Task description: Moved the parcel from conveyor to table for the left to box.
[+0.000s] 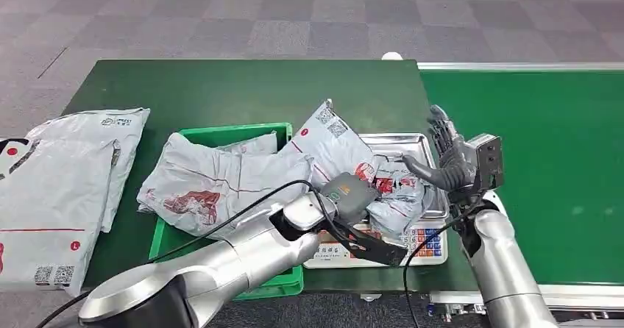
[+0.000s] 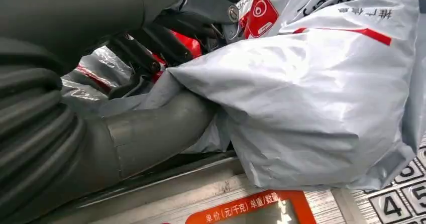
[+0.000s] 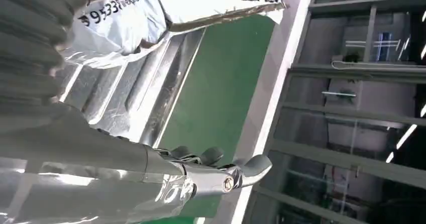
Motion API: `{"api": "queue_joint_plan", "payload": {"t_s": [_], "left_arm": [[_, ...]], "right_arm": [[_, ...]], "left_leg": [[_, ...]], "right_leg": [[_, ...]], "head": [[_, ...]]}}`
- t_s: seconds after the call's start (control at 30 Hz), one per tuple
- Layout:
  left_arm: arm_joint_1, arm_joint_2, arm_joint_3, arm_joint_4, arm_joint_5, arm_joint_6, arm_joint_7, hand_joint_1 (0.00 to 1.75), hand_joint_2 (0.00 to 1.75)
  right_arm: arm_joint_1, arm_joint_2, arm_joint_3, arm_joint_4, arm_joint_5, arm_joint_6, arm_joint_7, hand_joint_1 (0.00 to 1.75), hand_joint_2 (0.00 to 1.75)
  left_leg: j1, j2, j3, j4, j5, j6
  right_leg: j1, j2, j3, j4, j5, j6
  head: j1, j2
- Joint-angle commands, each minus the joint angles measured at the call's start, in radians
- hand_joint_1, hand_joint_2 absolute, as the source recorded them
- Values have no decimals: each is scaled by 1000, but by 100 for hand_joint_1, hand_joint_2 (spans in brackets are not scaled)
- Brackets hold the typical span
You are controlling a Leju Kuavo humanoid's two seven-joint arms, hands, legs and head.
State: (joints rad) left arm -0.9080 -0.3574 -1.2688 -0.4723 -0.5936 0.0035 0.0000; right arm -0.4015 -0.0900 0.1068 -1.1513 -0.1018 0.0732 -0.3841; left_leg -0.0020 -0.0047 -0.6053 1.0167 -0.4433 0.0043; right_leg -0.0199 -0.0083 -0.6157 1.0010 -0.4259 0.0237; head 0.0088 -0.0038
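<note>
Grey carpet tiles lay beyond a dark green desk (image 1: 221, 85), and a brighter green conveyor (image 1: 544, 166) ran along the desk's right side. On the desk near the conveyor stood a weighing scale with a steel tray (image 1: 409, 144) and a keypad (image 1: 423, 243) at its front edge. A crumpled grey parcel (image 1: 346, 155) with red print and code labels lay on that tray, one corner sticking up and its left part hanging over toward a green box (image 1: 221, 134) just beside the scale. Inside the box lay another grey mailer bag (image 1: 213, 184), rumpled and spilling over the rim. Two more flat grey bags (image 1: 70, 188) rested at the desk's far left edge, close to the box. The left hand (image 1: 360, 225) reached in from below across the scale's front, and in the left wrist view its thumb (image 2: 161, 128) and darker fingers (image 2: 145, 58) were closed on the parcel's (image 2: 311, 93) plastic, pinching a fold of it above the scale's keypad (image 2: 402, 199). The right hand (image 1: 452, 159) stood at the tray's right edge, between the scale and the conveyor, fingers spread and holding nothing; in the right wrist view its fingers (image 3: 221, 171) were extended beside the steel tray (image 3: 130, 93), clear of the parcel (image 3: 150, 18)
</note>
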Motion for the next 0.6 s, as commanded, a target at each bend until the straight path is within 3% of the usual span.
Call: {"api": "queue_joint_plan", "payload": {"t_s": [0.03,0.17,0.23,0.43,0.6], "left_arm": [[-18,8,-63,-6,33,55,0,175,175],[-53,8,-38,-22,16,165,9,175,175],[-113,8,4,-44,-60,331,32,175,175],[-145,41,173,-141,-318,380,46,175,175],[-126,45,207,-164,-358,361,48,175,175]], "right_arm": [[-8,33,-76,5,14,3,10,0,175],[11,49,-83,-26,33,-6,14,0,175],[49,41,-93,-71,40,-14,20,0,175],[53,0,-95,-63,31,-14,31,0,175],[47,-2,-96,-49,28,-16,30,0,175]], "left_leg": [[0,1,1,-1,0,-1],[1,1,1,0,-1,-1],[1,0,0,0,-1,-1],[0,0,-1,1,-1,-1],[0,1,0,0,0,-1]], "right_leg": [[0,1,1,-1,0,-1],[1,1,1,-1,0,-1],[1,0,0,0,0,-2],[0,0,-1,1,0,-1],[0,1,-1,0,0,-1]], "head": [[0,0],[0,0],[0,0],[0,0],[0,0]]}}
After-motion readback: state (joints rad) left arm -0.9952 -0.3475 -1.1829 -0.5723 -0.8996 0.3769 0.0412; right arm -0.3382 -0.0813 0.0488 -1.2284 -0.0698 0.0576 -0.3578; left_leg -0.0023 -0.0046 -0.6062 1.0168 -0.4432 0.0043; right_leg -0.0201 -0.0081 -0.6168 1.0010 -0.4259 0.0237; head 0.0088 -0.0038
